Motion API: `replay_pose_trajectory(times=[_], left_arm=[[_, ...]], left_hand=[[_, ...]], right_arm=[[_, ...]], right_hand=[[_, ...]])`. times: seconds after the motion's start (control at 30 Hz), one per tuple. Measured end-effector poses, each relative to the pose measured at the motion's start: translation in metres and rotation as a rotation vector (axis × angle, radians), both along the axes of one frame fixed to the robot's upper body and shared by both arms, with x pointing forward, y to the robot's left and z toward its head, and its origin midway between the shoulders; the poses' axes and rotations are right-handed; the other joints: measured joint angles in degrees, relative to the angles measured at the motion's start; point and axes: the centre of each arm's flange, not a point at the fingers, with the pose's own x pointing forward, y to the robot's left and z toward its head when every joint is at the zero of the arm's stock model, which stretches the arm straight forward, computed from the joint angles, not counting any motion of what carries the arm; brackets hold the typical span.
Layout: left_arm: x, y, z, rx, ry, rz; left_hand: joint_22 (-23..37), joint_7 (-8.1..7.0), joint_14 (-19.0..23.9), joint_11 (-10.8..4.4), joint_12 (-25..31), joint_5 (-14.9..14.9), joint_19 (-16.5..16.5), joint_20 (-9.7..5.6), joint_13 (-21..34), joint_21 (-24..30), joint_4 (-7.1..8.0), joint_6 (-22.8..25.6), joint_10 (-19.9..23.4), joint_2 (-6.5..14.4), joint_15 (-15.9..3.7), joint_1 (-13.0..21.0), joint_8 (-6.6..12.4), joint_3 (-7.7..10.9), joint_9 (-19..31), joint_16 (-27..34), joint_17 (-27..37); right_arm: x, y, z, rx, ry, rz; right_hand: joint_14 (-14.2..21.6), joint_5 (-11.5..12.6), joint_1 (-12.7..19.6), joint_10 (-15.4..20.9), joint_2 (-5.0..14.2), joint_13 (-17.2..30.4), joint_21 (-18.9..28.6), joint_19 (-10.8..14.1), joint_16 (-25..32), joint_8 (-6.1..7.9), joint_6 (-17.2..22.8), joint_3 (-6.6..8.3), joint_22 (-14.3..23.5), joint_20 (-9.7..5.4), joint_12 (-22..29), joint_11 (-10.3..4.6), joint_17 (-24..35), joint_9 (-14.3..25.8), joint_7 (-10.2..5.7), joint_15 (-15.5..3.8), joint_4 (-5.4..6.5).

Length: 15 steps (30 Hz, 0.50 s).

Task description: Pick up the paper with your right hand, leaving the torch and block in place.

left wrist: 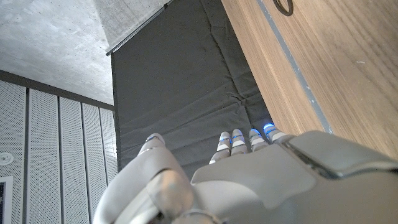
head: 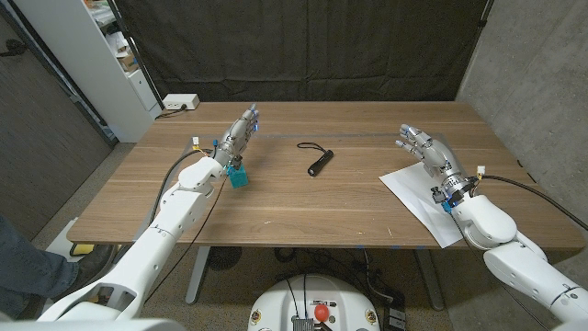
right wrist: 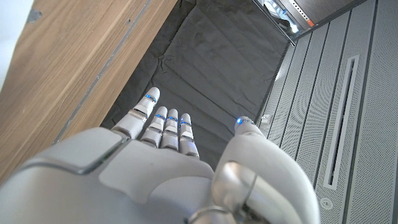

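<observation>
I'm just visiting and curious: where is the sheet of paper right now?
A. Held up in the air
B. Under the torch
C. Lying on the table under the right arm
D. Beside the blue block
C: the paper lies flat on the table, partly under the right robot hand and wrist.

Head view: high, looking down over the whole table (head: 276, 211). Wrist views: close behind each hand, turned, facing the table's far edge and dark curtain (left wrist: 186, 93), shared by all.
</observation>
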Motion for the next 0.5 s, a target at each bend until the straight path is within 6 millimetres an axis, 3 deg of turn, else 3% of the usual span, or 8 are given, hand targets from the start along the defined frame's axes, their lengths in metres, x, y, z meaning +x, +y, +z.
replay_pose_trajectory(times=[0.5], left_arm=[[0.0001,-0.0035,0.0007,0.002,-0.001,-0.01]], left_hand=[[0.0,0.0,0.0,0.0,0.0,0.0,0.0,0.0,0.0,-0.4,-0.24,0.0,0.0,0.3,0.0,0.3,0.0,0.24,0.0,0.0,0.0]], right_arm=[[-0.0097,-0.0038,-0.0083,-0.021,-0.014,-0.046]], right_hand=[[0.0,0.0,0.0,0.0,0.0,0.0,0.0,0.0,0.0,0.0,0.3,0.08,0.0,0.0,0.0,0.0,-0.3,0.0,-0.3,0.0,-0.41]])
